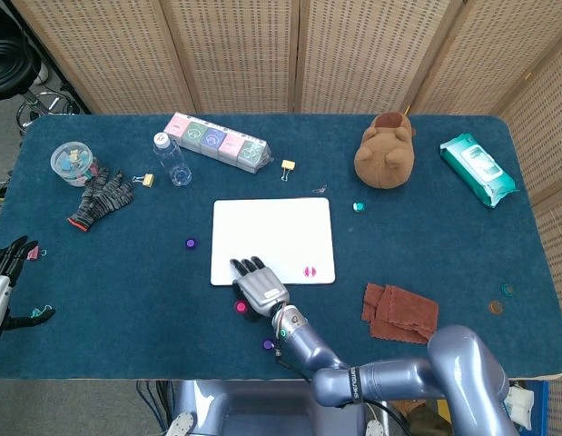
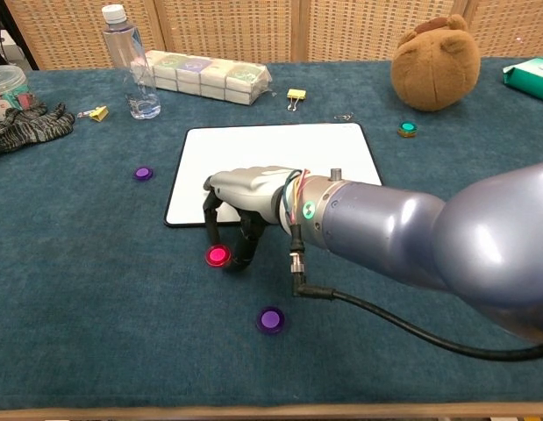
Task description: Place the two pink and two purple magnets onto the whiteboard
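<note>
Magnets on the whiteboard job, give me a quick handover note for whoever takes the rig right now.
Right robot hand: fingers pointing down over the near edge of the whiteboard, beside a pink magnet on the cloth; not holding it.
Left robot hand: over the table's left end, holding nothing.
Done: one pink magnet on the board.
Left: the pink one by the hand, the purple magnet near the table's front edge, and the second purple magnet left of the board.
</note>
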Controlling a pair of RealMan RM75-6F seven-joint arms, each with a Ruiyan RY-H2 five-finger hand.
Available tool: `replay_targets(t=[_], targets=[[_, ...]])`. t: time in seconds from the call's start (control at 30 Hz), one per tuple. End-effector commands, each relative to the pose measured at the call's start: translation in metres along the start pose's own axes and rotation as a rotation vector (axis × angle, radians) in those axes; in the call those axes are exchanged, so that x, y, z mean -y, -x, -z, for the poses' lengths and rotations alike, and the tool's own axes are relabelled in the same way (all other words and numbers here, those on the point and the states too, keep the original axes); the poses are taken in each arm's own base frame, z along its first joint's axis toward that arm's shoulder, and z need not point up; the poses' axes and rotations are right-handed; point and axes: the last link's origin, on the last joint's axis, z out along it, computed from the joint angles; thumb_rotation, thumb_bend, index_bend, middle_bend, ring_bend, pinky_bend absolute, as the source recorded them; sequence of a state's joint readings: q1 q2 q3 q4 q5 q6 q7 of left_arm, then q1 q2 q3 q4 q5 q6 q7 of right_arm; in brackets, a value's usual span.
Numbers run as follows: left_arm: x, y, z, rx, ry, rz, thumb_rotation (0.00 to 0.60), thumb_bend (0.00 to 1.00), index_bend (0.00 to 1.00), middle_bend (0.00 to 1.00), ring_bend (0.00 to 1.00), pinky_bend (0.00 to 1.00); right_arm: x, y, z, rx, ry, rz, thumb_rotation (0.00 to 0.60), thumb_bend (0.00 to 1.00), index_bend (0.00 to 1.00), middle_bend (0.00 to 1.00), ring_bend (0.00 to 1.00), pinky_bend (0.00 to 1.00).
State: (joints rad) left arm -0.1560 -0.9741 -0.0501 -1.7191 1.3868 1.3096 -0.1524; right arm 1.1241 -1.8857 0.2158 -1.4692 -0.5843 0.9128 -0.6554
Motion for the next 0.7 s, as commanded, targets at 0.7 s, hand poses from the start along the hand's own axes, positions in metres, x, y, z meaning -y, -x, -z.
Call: replay_targets(t=[0.7], targets=[[0.0,-0.001,0.001,0.002,0.003,0.007,0.6,0.02,0.0,0.0,0.0,0.0,-0.026,-0.043,0.005,-0.119,0.055,-0.04,0.6,0.41,0.53,0.0,0.0,0.0]])
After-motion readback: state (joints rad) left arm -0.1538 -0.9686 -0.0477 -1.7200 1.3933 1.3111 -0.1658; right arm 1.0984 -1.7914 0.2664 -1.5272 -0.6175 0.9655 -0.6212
